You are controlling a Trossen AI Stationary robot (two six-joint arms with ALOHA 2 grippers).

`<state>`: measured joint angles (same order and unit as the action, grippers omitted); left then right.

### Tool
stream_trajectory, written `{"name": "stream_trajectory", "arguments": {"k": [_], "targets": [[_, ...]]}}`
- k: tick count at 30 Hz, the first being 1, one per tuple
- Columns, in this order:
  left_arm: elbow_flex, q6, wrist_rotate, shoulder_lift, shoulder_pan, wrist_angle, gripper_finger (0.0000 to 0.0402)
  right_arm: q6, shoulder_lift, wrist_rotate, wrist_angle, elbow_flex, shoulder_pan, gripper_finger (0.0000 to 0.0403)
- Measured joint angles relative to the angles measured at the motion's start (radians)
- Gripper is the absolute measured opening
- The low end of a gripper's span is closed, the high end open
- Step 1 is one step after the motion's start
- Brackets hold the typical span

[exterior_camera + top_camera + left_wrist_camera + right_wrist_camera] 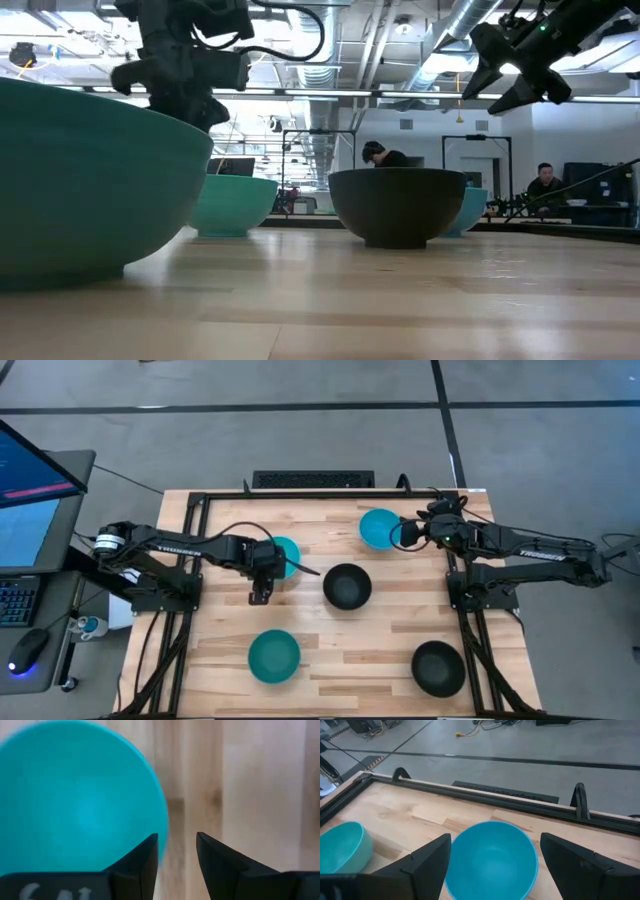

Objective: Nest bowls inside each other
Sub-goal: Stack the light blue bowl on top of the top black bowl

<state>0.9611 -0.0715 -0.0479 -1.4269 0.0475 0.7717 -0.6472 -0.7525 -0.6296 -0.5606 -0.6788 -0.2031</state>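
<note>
High view, bowls: five round plastic bowls (pixel 348 586) apart on wooden worktop (pixel 400 650).
Handling: probably light, stiff, slippery; pinch a rim.
Left claw (pixel 177 851): open beside cyan bowl (pixel 75 800).
Right claw (pixel 492 862): open over cyan bowl (pixel 492 857).

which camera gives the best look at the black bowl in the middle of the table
The high view: the middle black bowl shows whole from above, empty and standing apart from the others. The low view shows only its side. Neither wrist view shows it.

A pale wooden counter (pixel 380 635) stands on grey floor. Left of the counter sit a lit monitor (pixel 30 480), a keyboard (pixel 18 603) and a mouse (pixel 30 648). Beyond the counter, two people (pixel 385 156) sit.
</note>
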Motion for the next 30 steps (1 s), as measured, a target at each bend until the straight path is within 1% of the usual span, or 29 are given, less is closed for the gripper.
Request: {"name": "stream_trajectory", "arguments": {"k": [4, 7, 11, 14, 17, 21, 24, 28, 30], "targets": [[0.0, -0.018, -0.012, 0.0, 0.024, -0.05, 0.0126, 0.0, 0.0, 0.003, 0.0, 0.0, 0.0, 0.0332], [0.001, -0.043, -0.001, -0.032, 0.035, -0.065, 0.0126, 0.0, 0.0, 0.004, 0.0, 0.0, 0.0, 0.0332], [0.001, -0.051, 0.068, -0.095, 0.04, -0.061, 0.0126, -0.001, 0.0, 0.008, 0.0, 0.0, 0.0, 0.0331], [0.001, -0.038, 0.092, -0.129, 0.037, -0.056, 0.0126, -0.012, 0.0, 0.009, -0.005, 0.0, 0.0, 0.0332], [0.001, -0.026, 0.085, -0.154, 0.037, -0.067, 0.0126, -0.015, 0.0, 0.011, -0.008, 0.0, 0.0, 0.0331], [0.001, -0.013, 0.022, -0.167, 0.037, -0.094, 0.0124, -0.016, 0.0, 0.013, -0.008, 0.0, 0.0, 0.0331], [0.003, -0.013, -0.01, -0.171, 0.037, -0.11, 0.01, -0.017, 0.0, 0.03, -0.008, 0.0, 0.0, 0.0331], [0.021, -0.002, -0.002, -0.17, 0.043, -0.109, 0.002, -0.02, -0.003, 0.031, -0.014, 0.0, 0.0, 0.0331], [0.025, 0.013, 0.005, -0.17, 0.048, -0.112, 0.001, -0.027, -0.008, 0.031, -0.015, 0.0, 0.0, 0.0331]]}}
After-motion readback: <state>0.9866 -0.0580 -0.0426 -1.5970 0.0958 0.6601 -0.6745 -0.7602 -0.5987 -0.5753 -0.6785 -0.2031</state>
